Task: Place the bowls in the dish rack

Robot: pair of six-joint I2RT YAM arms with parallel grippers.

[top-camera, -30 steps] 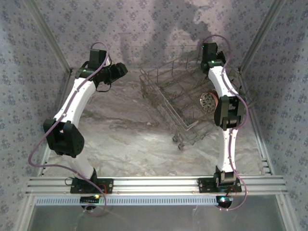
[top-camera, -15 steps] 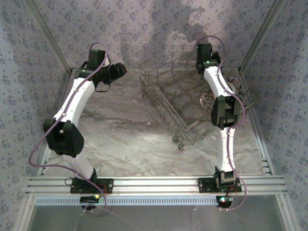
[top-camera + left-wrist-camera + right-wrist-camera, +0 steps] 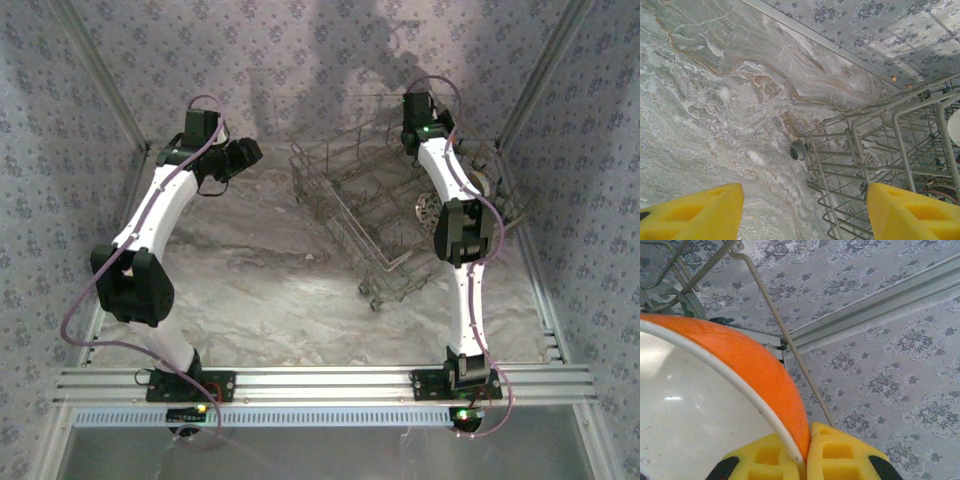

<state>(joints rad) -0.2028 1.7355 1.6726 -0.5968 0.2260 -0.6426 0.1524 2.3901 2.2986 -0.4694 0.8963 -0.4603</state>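
Your right end effector [image 3: 802, 457] is pinching the rim of the orange bowl [image 3: 755, 365], with its yellow pads [image 3: 840, 455] closed down to the thickness of the wall, one on the white inside and one on the orange outside. That grip is leaving the bowl standing on edge, which looks like the attitude it needs for slipping between upright tines rather than lying flat. You are carrying it at the far right of the rack [image 3: 370, 200], close to the back wall [image 3: 880, 365], with a rack wire running just behind the bowl; whether the bowl is touching any wire, you cannot tell from here. A patterned bowl [image 3: 428, 207] is already sitting on edge inside the rack beneath your right arm, so you are probably heading for a free slot near it. Your left end effector [image 3: 805, 200] is hanging spread wide with nothing in it, above the bare marble worktop [image 3: 715, 100] just beside the rack's near corner, well out of the right arm's way. Judging by this, the placing is under way but not done, and what you are going to need is a steady lowering that keeps the rim clear of the wires before letting go.
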